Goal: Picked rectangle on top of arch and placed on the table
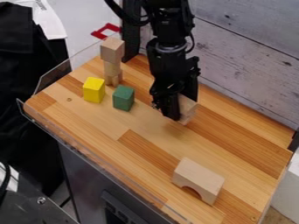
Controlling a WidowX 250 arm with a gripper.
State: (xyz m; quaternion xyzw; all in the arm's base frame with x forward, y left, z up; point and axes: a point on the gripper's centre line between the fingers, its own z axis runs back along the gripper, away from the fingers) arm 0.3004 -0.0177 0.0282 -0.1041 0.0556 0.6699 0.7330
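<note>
1. My gripper [180, 104], above centre in the frame, holds a light wooden block [187, 110] between its fingers.
2. Toward the bottom right, the wooden arch [199, 177] stands on the table [146, 153], its opening facing the lower left.
3. At upper left, I see a yellow block [93, 90] near a green block [123, 98].
4. Just behind those two rises a stack of plain wooden blocks [112, 50], the widest on top.
</note>
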